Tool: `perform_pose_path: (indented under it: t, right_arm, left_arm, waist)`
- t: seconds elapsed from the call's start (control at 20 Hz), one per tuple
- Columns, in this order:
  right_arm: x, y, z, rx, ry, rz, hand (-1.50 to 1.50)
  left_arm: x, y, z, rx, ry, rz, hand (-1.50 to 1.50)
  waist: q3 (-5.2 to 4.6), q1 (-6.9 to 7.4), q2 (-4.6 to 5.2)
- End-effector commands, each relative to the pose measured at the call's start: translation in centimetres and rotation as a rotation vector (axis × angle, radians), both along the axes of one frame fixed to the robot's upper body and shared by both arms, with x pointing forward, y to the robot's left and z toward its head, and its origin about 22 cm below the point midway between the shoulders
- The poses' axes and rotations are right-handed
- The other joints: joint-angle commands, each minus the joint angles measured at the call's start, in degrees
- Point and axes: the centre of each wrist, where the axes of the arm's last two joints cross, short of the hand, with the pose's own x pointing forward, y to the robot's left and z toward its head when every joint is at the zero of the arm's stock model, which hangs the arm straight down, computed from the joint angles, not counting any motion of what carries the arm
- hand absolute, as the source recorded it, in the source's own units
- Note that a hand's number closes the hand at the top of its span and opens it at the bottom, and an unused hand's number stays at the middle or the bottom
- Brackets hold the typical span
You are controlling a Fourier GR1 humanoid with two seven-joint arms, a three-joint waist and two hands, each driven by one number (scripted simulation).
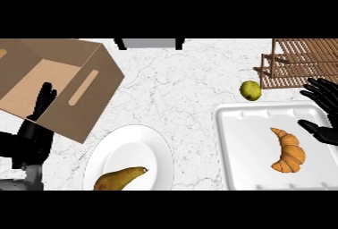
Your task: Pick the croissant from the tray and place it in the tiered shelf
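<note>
We hold our right robot hand open beside the golden curved croissant on the white tray, ready to grasp; our left robot hand rests open.

No legible text or labels

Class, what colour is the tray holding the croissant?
White: the tray is plain white beneath the golden-brown croissant, shown best in the head view.
</note>
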Motion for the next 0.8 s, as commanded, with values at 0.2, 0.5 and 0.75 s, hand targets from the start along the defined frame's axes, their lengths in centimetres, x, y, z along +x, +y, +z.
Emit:
perform_pose_path:
  t: [0.2, 0.5, 0.75]
  right_arm:
    - [-2.2, -4.5, 6.9, -0.339, 0.018, 0.288, -1.5]
    - [-2.3, -2.3, 13.1, -0.787, 0.088, 0.383, -1.5]
    - [-3.2, 2.2, 14.2, -1.118, 0.128, 0.355, -1.5]
  left_arm:
    - [1.0, -1.4, 0.2, -0.039, -0.013, 0.034, 0.0]
    - [0.8, -2.3, 0.7, -0.018, -0.003, 0.026, 0.0]
    - [1.1, -1.8, 2.6, -0.039, -0.006, 0.03, 0.0]
  waist:
    - [-0.19, -1.14, -0.07]
    - [-0.26, -0.97, -0.3]
    - [-0.22, -0.34, -0.31]
